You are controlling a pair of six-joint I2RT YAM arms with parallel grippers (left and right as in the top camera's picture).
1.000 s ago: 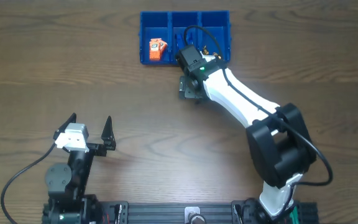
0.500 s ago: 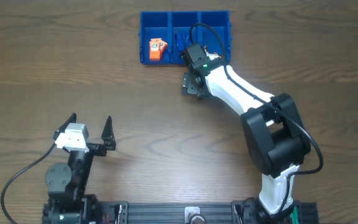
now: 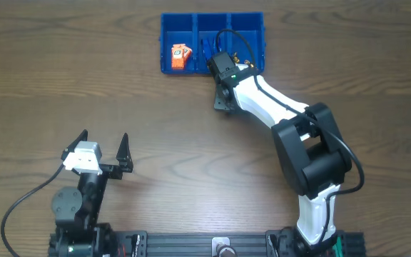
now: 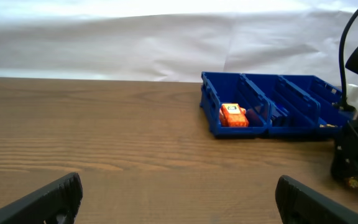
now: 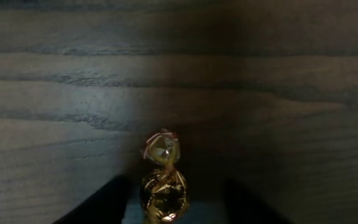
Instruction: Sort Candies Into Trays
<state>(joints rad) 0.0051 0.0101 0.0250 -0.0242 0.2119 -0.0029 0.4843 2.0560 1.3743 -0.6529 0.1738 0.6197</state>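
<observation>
The gold candy (image 5: 164, 186) runs off the right wrist view's edge.

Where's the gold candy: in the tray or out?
Out. The gold candy sits in the right gripper over bare table; top view puts that gripper just short of the blue tray.

A brown wood-grain table (image 3: 84, 86) spans the scene. A white sheet (image 4: 135, 37) hangs behind its far edge.

A robotics lab bench: wood-grain table (image 3: 120, 93), white sheet (image 4: 135, 37) hung behind it.
</observation>
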